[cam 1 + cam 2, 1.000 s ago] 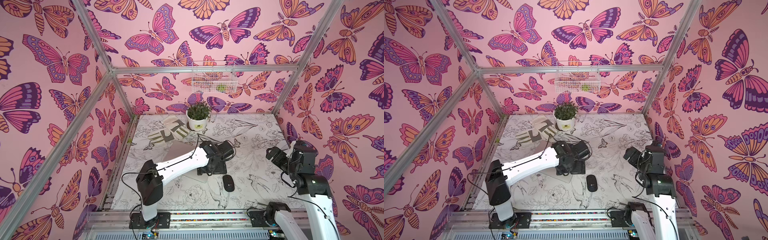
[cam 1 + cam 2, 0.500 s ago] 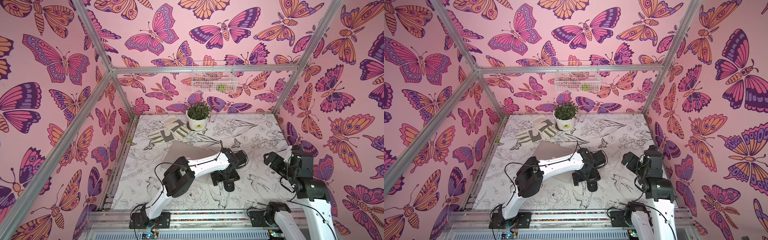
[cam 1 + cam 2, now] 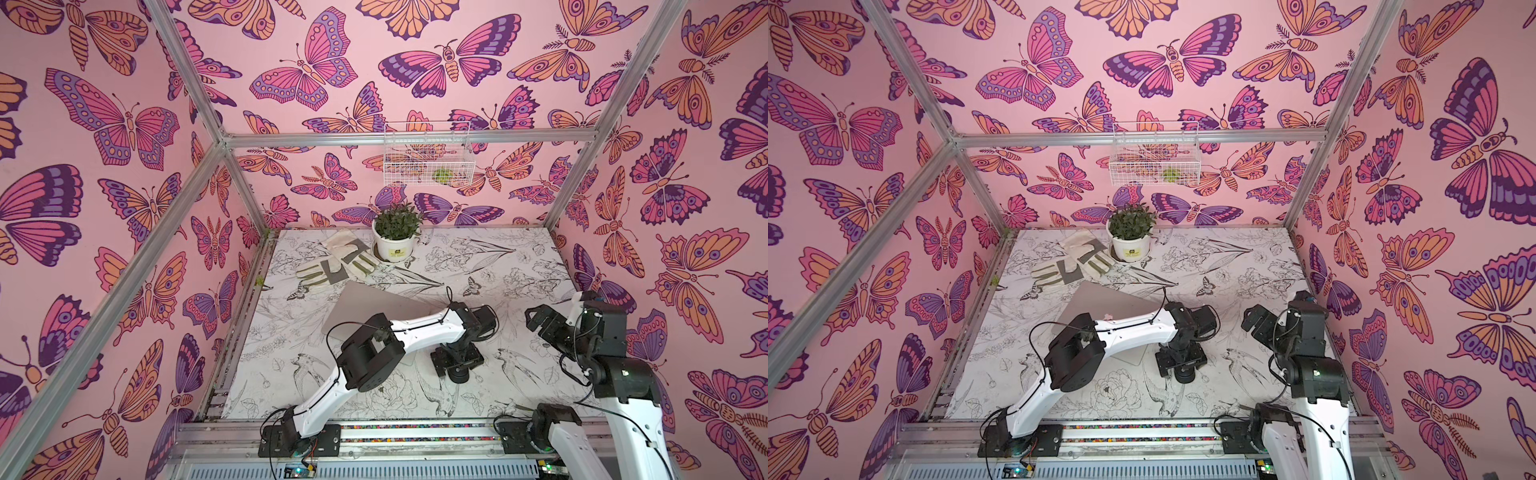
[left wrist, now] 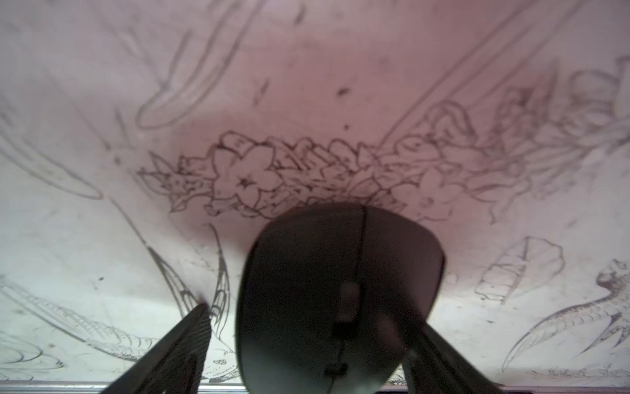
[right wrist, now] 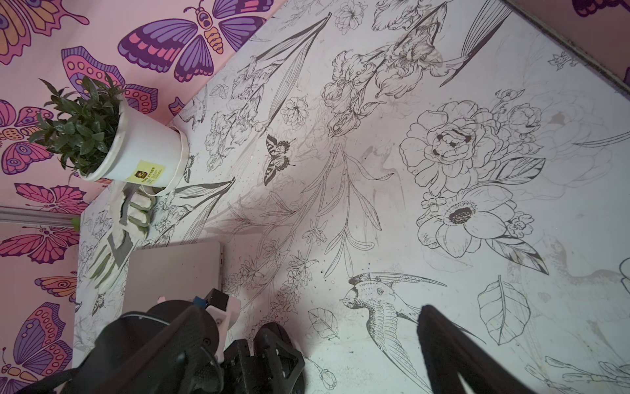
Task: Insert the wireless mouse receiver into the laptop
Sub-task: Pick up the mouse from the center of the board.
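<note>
Swinging off the laptop (image 3: 374, 305) within the past second, the left arm now has its elbow folded low and the left gripper (image 3: 456, 365) set down over the black mouse (image 4: 337, 273). A second ago that mouse lay alone on the flower-printed table (image 4: 102, 221), clear of the jaws. The right arm has barely shifted, its gripper hanging off to the right of the mouse.

Seen from the left wrist, the jaws straddle the mouse without clamping it. One finger (image 4: 184, 341) stands off the mouse's flank, with a strip of table showing between. The other finger (image 4: 443, 361) lies against or just over the opposite flank, and blur makes contact impossible to judge. The scroll wheel sits midway between the jaws. The right gripper (image 5: 312, 309) is spread wide and grips nothing.

The laptop lies flat with its lid closed, just beside the left jaws on their left, and the left arm crosses over part of it. It is thin and silver-grey with rounded corners, and a sliver of its pinkish logo (image 3: 1108, 316) shows at the arm's edge. The wireless mouse receiver cannot be made out in any view.
</note>
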Robot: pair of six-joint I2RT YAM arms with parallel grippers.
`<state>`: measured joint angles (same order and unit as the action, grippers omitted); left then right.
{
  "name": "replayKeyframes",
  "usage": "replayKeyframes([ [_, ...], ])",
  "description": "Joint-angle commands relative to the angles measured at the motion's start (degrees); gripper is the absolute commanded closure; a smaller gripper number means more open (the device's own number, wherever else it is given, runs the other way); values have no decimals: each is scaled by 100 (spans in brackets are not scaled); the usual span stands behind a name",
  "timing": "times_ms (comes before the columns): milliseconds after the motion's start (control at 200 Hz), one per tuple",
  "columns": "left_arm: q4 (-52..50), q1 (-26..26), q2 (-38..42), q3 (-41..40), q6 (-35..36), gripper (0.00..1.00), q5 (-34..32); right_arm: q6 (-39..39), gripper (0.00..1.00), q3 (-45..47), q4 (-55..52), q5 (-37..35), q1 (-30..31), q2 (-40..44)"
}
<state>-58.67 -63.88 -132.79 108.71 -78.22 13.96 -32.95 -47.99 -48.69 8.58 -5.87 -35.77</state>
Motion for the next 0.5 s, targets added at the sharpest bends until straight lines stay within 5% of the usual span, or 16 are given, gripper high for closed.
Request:
replayKeyframes([
  [0, -91, -15, -249, 126, 183, 24, -121, 94, 1, -80, -78, 104, -2, 41],
  [300, -92, -16, -223, 229, 1004, 61, -458, 150, 1, -18, -95, 181, -2, 66],
  [496, 139, -20, 385, 42, 2851, 65, -1129, 219, 1, -144, -176, 472, -2, -28],
])
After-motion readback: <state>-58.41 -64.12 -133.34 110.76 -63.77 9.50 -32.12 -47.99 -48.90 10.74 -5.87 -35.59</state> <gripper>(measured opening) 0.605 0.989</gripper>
